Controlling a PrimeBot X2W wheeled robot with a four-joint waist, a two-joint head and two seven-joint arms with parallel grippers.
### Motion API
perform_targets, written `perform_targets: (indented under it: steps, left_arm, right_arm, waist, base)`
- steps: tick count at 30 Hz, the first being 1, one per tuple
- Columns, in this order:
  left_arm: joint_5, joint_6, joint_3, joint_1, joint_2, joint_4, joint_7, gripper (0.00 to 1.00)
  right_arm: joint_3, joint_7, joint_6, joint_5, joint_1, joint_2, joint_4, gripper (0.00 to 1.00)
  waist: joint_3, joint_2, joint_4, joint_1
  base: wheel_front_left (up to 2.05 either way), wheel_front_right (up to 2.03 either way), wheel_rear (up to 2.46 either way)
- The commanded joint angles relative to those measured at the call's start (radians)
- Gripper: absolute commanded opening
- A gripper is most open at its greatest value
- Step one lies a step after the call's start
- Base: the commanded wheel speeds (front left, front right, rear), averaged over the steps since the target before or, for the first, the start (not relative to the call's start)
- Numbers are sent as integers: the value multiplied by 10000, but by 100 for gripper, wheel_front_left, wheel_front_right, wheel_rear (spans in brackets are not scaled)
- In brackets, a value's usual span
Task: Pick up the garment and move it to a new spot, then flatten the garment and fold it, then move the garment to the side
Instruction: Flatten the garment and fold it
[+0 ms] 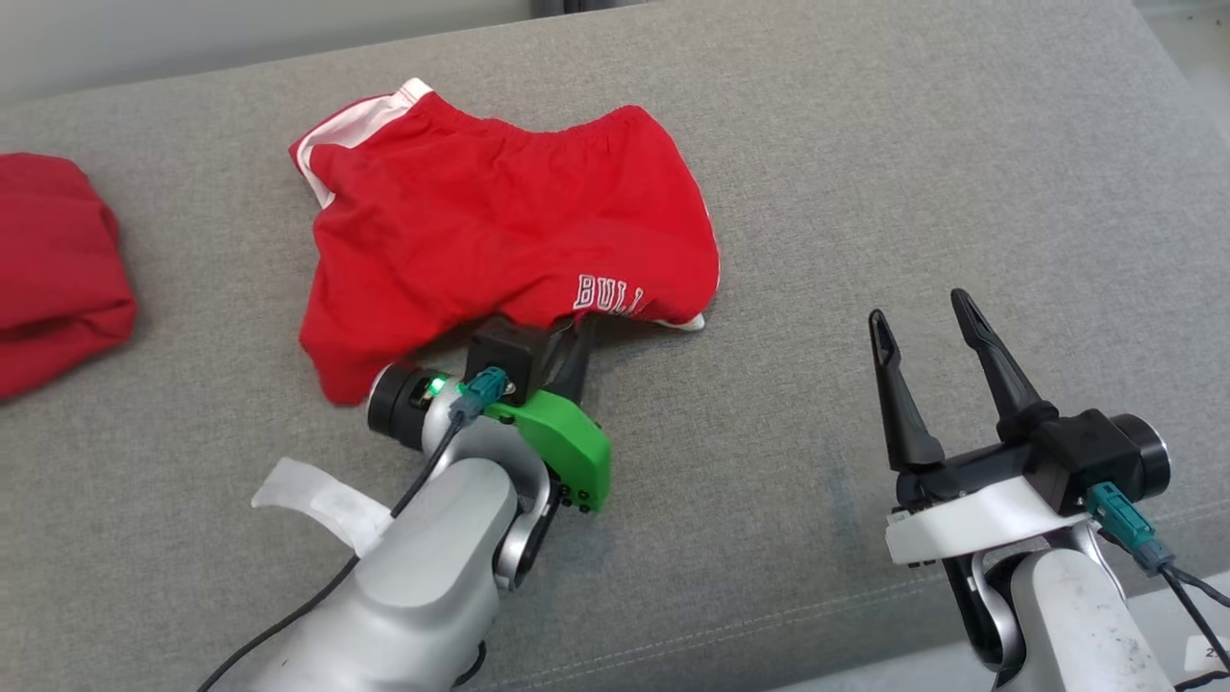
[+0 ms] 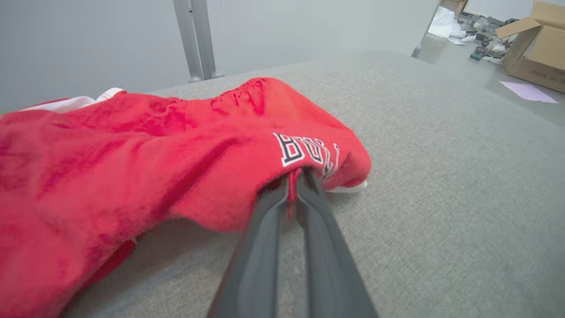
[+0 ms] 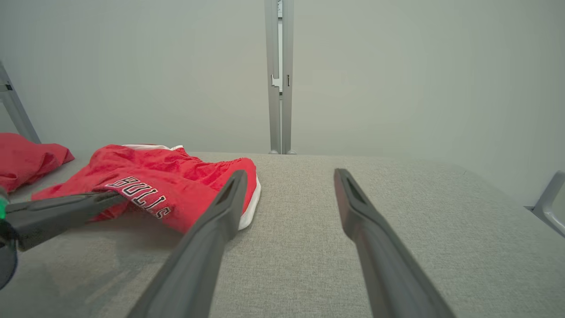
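Grey cushion [image 1: 913,173], wide. Red shorts [image 1: 480,221] lie crumpled on it, toward 11 o'clock in the head view, not flattened.

Step, by my reading: first pick-up, grasp made, lift begun.

Left gripper [image 2: 295,176] pinches the shorts' near hem at their 5 o'clock edge, by the lettering; the cloth runs off toward 11 from its tips. Right gripper [image 1: 921,308] is spread and empty at 3 o'clock, well apart.

Next move likely calls for finishing the lift, then a carry to bare cushion.

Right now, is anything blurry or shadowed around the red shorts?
Head view: sharp, even light, shadow under the shorts by the left gripper. Left wrist view: near cloth and fingers soft. Right wrist view: lettering crisp, shadow beneath the hem.
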Motion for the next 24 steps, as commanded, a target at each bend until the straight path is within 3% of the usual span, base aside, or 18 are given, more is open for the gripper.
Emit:
perform_targets:
  steps: [1,11,24]
  left_arm:
    - [414,-12,116,211,43,-570,11,0]
    - [1676,-34,302,601,112,-2865,11,0]
    - [1017,446,1553,1928,1994,-2690,11,0]
  right_arm:
    - [10,-44,1,66,-37,-35,46,100]
    - [51,-44,1,135,106,-36,173,100]
    - [-214,-44,1,64,256,-36,121,100]
  waist:
    - [-212,0,202,0]
    - [-660,0,224,0]
    - [-601,0,678,0]
  base:
    - [0,0,0]
    - [0,0,0]
    - [0,0,0]
